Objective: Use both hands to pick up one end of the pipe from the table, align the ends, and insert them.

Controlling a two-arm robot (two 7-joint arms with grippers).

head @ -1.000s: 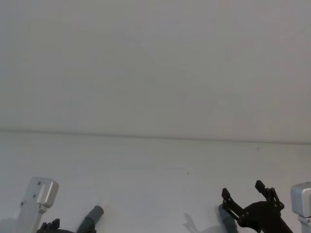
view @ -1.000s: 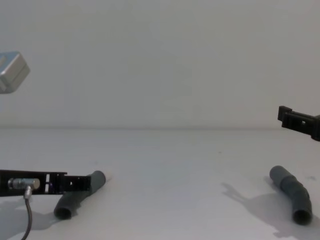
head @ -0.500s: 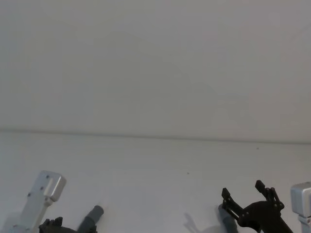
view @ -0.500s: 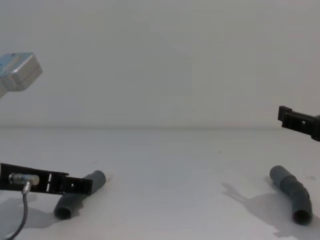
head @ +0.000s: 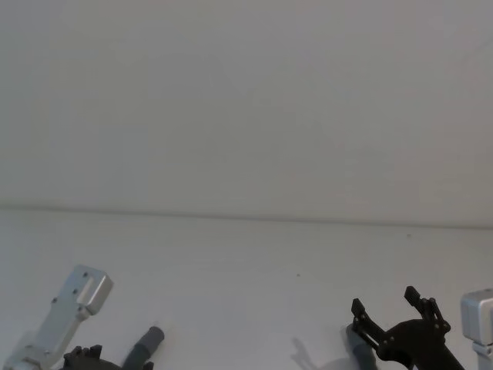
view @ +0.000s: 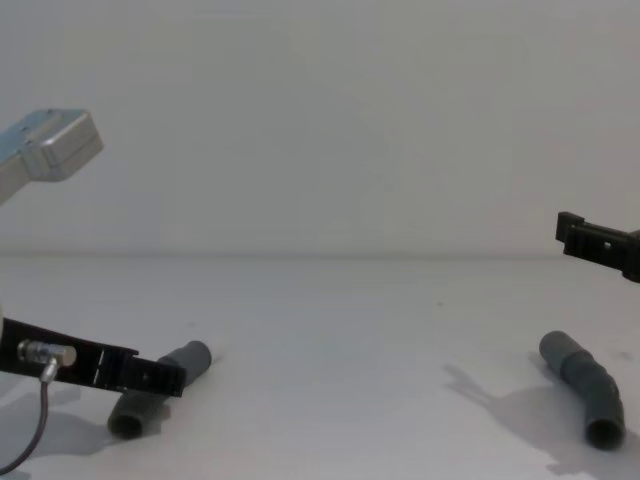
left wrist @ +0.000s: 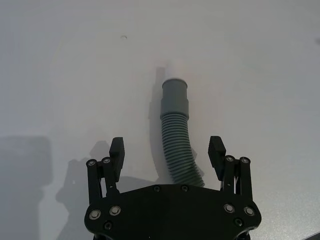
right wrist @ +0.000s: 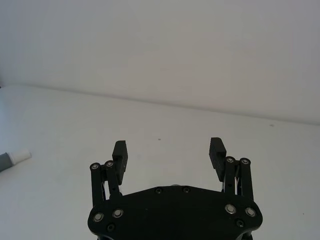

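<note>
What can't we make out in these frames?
- Left pipe piece: near end hidden under the left gripper, left wrist view.
- Right pipe piece: mostly behind the right gripper and cut by the frame edge, head view.
- White tip: its piece cut off by the frame edge, right wrist view.

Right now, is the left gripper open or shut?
Open: in the left wrist view the left gripper has fingers wide apart, the ribbed hose piece between them.

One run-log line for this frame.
left gripper: open over left dark grey ribbed plastic hose piece | right gripper: open above right dark grey hose piece | both pieces on white table
</note>
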